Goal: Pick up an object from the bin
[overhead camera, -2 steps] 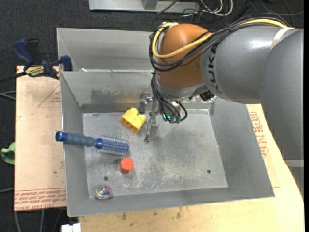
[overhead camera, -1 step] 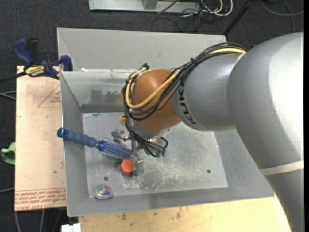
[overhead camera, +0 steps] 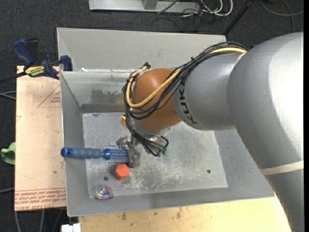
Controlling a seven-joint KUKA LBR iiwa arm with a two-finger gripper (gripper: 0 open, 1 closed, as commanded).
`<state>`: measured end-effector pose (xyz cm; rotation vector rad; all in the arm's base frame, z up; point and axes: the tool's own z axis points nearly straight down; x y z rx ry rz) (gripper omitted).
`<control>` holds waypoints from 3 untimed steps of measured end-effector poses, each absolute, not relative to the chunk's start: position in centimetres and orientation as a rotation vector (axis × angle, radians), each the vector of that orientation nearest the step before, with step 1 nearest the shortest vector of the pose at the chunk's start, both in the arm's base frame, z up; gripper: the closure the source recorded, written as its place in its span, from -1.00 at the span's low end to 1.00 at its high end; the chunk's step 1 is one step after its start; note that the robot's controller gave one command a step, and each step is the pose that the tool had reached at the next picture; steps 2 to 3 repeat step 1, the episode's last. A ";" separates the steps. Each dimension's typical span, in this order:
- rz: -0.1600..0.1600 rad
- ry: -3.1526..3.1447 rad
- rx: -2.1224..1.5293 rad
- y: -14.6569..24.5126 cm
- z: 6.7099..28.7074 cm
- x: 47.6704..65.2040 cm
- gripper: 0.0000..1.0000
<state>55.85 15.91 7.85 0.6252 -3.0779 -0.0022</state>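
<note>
Jaws of the metal gripper [overhead camera: 131, 154] hang low over the floor of the grey metal bin [overhead camera: 193, 173], under the rounded orange wrist cover [overhead camera: 154, 100] and its looped cables [overhead camera: 129, 88]. Whether they stand parted or closed, or have hold of anything, cannot be told. Right at them lies a brush [overhead camera: 91, 153] with a blue plastic handle stretching away to their left in the camera view, its blue bristled head at the jaws. Just below them sits a small orange rounded lump [overhead camera: 121, 171], close by. Further down and left, well apart, rests a shiny round metallic disc [overhead camera: 103, 192]
</note>
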 end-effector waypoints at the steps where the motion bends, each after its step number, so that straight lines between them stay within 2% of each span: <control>1: 0.002 -3.053 0.785 13.7 23.5 58.5 1.00; 3: 0.002 -3.053 0.785 13.7 23.5 58.5 1.00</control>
